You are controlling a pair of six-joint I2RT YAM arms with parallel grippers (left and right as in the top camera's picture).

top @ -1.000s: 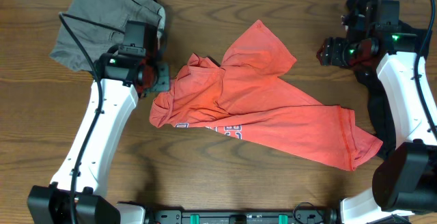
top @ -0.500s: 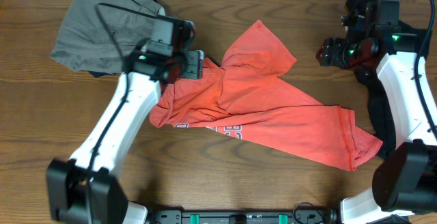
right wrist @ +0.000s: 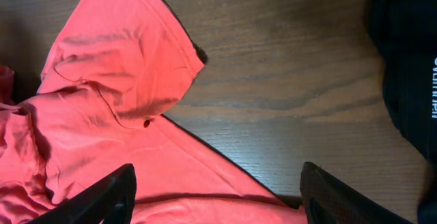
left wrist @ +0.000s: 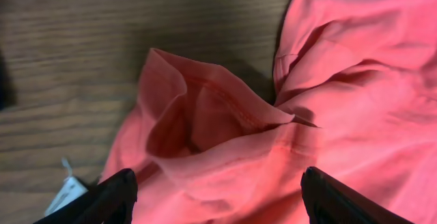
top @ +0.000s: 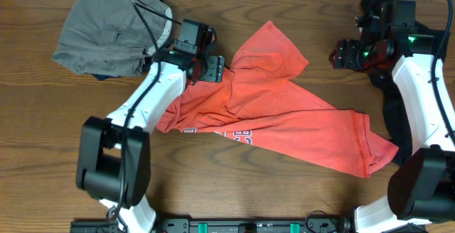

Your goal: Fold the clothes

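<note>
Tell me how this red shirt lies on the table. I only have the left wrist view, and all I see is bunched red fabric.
Observer: The coral-red T-shirt lies crumpled diagonally across the middle of the table, with the left gripper above its far-left end.
Operator: Anything else near it?
Observer: Grey-khaki shorts lie in a heap at the far left corner, apart from the shirt.
Operator: Where's the other arm?
Observer: The right gripper is open at the far right, off the shirt. A black garment shows at the edge of its wrist view.
</note>
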